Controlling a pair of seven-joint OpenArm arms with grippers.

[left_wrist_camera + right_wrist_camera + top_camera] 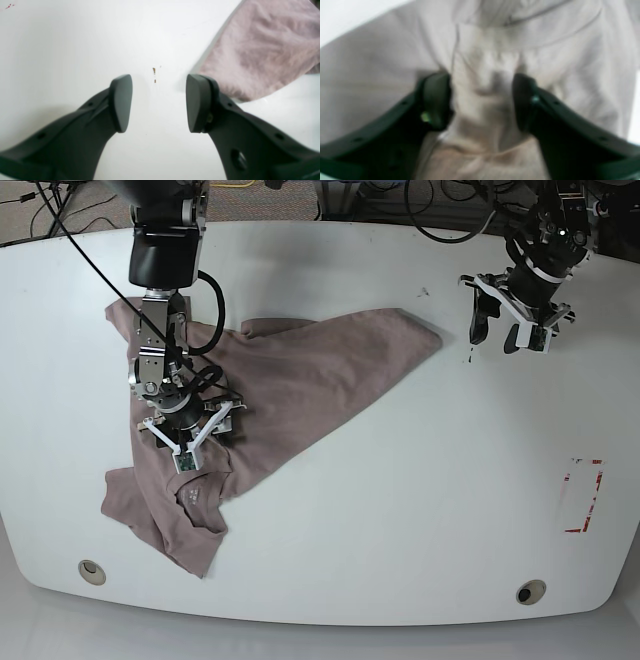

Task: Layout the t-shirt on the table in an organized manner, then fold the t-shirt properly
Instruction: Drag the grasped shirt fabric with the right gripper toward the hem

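The mauve t-shirt (300, 380) lies crumpled and partly doubled over on the left half of the white table (400, 510). My right gripper (190, 442) is down on the shirt's left part. In the right wrist view, the right gripper (481, 100) is open, with a raised fold of the shirt (370, 80) between its fingers. My left gripper (500, 335) is open and empty above bare table at the back right, just beyond the shirt's right tip. In the left wrist view, the left gripper (158, 100) has the shirt's tip (262, 50) to the right of its right finger.
A red tape rectangle (583, 496) marks the table at the right. Two metal grommets (91, 571) (531, 591) sit near the front edge. Small dark specks (154, 70) lie on the table (62, 50) between the left fingers. Cables (440, 220) run along the back edge.
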